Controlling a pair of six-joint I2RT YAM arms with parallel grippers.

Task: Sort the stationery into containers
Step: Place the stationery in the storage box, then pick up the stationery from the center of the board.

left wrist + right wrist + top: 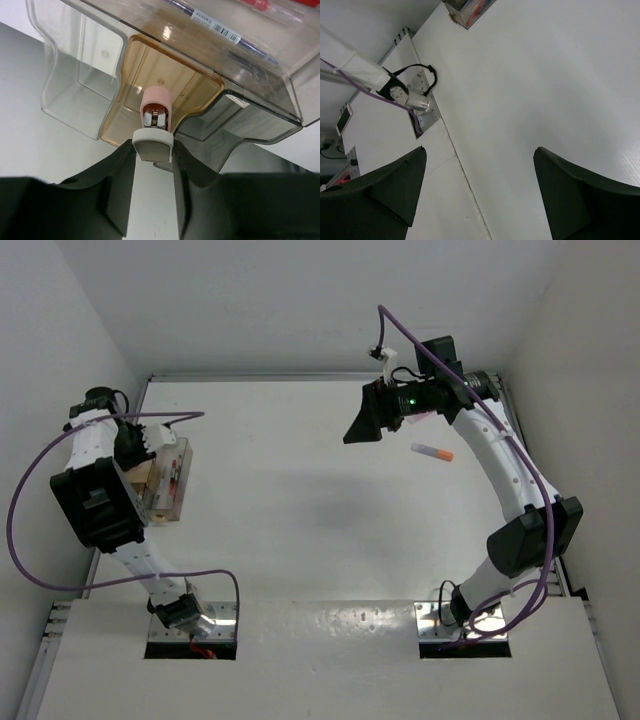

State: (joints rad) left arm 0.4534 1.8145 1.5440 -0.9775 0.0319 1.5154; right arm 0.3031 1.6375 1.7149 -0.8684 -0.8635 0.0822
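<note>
Left claw (154,152): narrow, its dark fingers clamped on a small whitish-and-pink piece (156,100), with the whitish end in the grip and the pink end pointing away.
Where the piece is: over the tan-tinted middle compartment (150,70) of the containers; whether it touches the plastic cannot be told.
Containers (170,485): clear joined bins at the left edge of the worktop (300,530), partly under the left arm.
Compartment beside the tan one: holds a pen with a barcode label (220,29) and a red pen (267,9), both lying lengthwise.
Right claw (355,432): wide, nothing between its fingers, above bare worktop a little right of the middle.
Marker (432,451): white body with an orange-pink end, lying flat on the worktop just right of the right claw, well apart from the containers.
</note>
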